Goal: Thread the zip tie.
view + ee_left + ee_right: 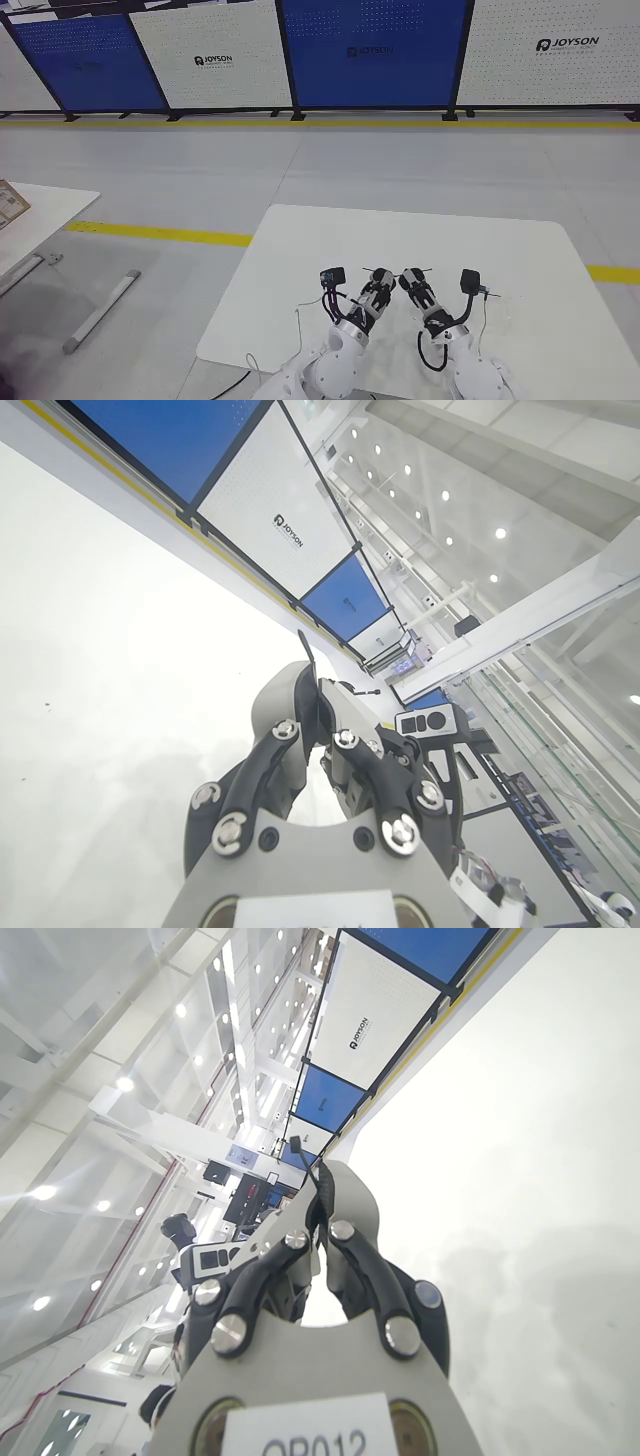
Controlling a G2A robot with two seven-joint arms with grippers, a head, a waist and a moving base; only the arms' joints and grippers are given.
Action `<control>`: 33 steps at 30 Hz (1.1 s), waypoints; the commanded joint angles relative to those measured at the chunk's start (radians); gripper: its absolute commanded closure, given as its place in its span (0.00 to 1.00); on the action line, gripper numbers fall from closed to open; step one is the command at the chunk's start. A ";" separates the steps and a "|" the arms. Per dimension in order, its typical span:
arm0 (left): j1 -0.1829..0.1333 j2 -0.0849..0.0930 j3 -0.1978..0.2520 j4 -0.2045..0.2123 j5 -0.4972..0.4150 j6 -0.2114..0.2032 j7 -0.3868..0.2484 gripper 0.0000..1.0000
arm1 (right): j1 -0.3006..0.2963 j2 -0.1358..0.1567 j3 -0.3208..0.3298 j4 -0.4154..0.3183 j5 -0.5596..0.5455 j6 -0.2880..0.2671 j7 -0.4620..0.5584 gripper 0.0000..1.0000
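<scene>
In the left wrist view my left gripper [316, 685] is shut on a thin black zip tie, whose flat tail [306, 648] sticks out past the fingertips. In its own wrist view my right gripper [320, 1178] is shut on a black zip tie strip, whose square head [295, 1143] stands free above the fingertips. From above, the left gripper [378, 283] and the right gripper [411, 281] sit close together, tips pointing away from the robot, over the near part of the white table [300, 260]. Whether both hold the same tie is hidden.
The white table's bare top stretches ahead and to both sides of the grippers. Small black camera modules [333, 276] [469, 281] stand on the arms beside them. Another white table [40, 215] is at far left, and blue and white partition panels [370, 50] line the back.
</scene>
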 commanded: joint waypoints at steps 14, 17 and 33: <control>-0.006 -0.007 -0.003 0.017 0.007 0.025 0.006 1.00 | -0.003 -0.004 0.011 0.002 0.004 0.009 0.025 0.92; -0.010 -0.009 -0.002 0.024 0.008 0.030 0.007 1.00 | -0.004 -0.005 0.013 0.001 0.002 0.010 0.025 0.82; -0.012 -0.014 -0.007 0.028 0.017 0.039 0.010 1.00 | -0.047 -0.002 0.051 -0.035 -0.007 -0.016 0.015 0.82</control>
